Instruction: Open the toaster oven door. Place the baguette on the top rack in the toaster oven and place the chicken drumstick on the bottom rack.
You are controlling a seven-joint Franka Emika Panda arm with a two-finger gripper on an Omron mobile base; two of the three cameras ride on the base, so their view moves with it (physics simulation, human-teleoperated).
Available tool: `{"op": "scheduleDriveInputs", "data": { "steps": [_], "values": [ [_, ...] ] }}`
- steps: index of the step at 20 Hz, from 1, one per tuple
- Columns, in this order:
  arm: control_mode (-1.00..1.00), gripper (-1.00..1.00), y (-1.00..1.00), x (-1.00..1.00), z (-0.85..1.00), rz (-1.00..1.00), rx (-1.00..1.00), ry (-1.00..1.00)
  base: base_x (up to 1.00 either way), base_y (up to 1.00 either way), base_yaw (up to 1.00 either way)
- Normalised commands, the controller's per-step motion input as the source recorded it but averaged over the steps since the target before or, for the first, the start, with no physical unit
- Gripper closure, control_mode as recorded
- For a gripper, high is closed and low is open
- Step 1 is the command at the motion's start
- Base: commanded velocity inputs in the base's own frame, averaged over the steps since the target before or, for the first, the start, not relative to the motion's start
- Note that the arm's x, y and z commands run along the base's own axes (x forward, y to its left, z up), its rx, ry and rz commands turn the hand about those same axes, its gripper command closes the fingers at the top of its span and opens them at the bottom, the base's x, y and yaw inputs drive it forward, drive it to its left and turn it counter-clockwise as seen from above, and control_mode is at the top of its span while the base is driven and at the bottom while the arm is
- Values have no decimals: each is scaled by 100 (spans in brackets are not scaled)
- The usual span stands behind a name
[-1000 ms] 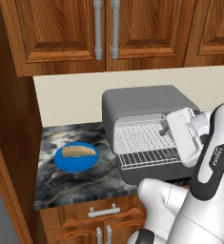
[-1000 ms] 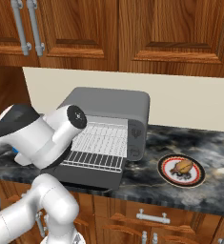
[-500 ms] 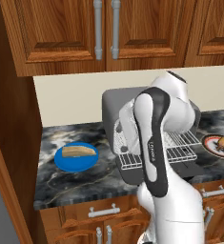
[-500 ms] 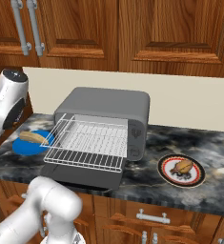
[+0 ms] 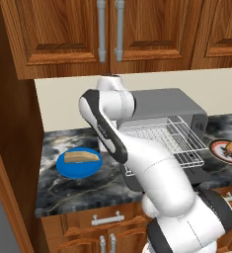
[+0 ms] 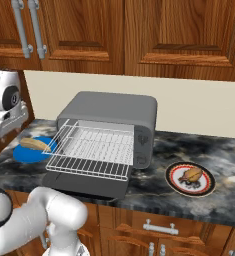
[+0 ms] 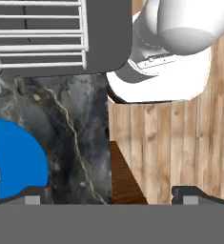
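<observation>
Here the white arm [image 5: 112,133] bends up and over toward the left end of the table [image 5: 88,188], its hand [image 6: 6,112] hanging above the marble beside the blue plate [image 6: 31,152], and the jaws stand wide with nothing between them, the dark fingertips [image 7: 35,194] at the bottom of the hand view. The baguette [image 5: 81,156] lies on that plate just left of the jaws, untouched. The toaster oven [image 6: 111,127] has its door [image 6: 86,184] folded down and a wire rack [image 6: 91,152] drawn out, while the chicken drumstick [image 6: 191,175] rests on the red-rimmed plate [image 6: 190,179] to the oven's right.
</observation>
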Motion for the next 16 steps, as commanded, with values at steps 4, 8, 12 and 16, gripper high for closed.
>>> {"op": "scheduleDriveInputs", "data": {
  "steps": [4,8,12,16],
  "values": [
    [-100,-100,0,83,-63,-14,-12,43,0,0,0],
    [-100,-100,19,59,-54,-6,-12,4,0,0,0],
    [-100,-100,34,30,-61,0,-20,-25,0,0,0],
    [-100,-100,0,11,-33,0,-12,-33,0,0,0]
  ]
}}
